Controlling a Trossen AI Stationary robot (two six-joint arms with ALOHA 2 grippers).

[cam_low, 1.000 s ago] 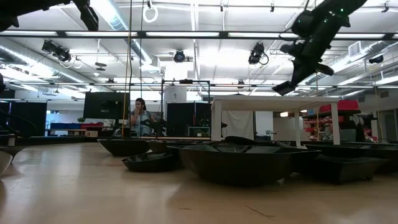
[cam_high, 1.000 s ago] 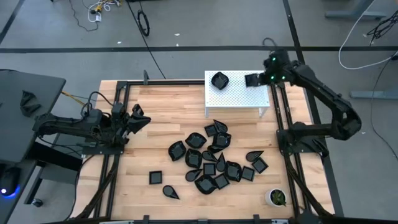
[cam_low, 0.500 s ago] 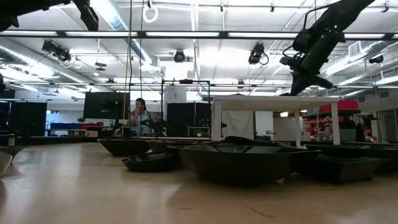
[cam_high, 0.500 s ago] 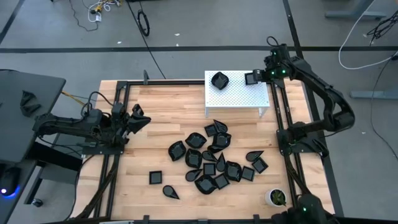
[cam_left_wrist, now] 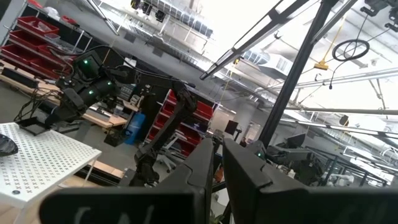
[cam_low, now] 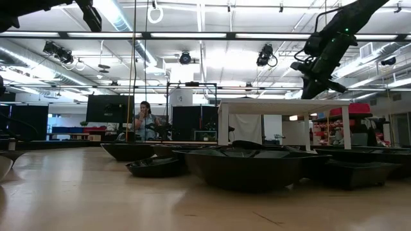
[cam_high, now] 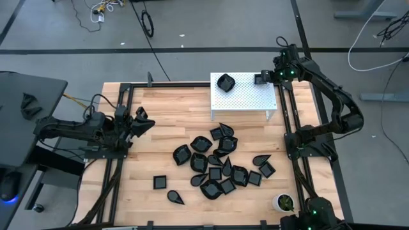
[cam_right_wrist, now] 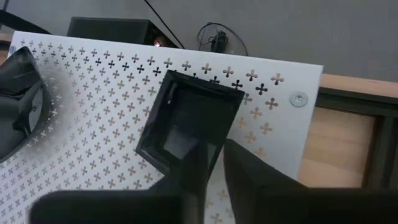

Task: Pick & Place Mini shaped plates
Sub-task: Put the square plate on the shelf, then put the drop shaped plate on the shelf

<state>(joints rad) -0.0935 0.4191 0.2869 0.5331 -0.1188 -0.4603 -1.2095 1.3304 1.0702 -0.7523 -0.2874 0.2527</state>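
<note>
Plenty left to move: about two dozen small black plates (cam_high: 217, 163) scattered over the middle of the bench (cam_high: 166, 108), with a potted plant (cam_high: 284, 202) near the front right corner. At the left edge, left gripper (cam_high: 142, 120) parked high, closed to a slit, holding nothing. Farther back, against the rear edge, white perforated stand (cam_high: 246, 105) with a rounded plate (cam_high: 225, 82) on its left rear corner. At the stand's right rear corner, square plate (cam_right_wrist: 186, 124) lying flat on the perforated top, no longer carried in the air as a second ago. Right gripper (cam_right_wrist: 214, 168) down at that plate's near rim, now parted a little after a tight pinch, rim just at the tips. Reads as a release under way: second plate delivered, or very nearly. Next, probably, lifting clear without dragging the plate toward the stand's edge, then back to the pile for another.
</note>
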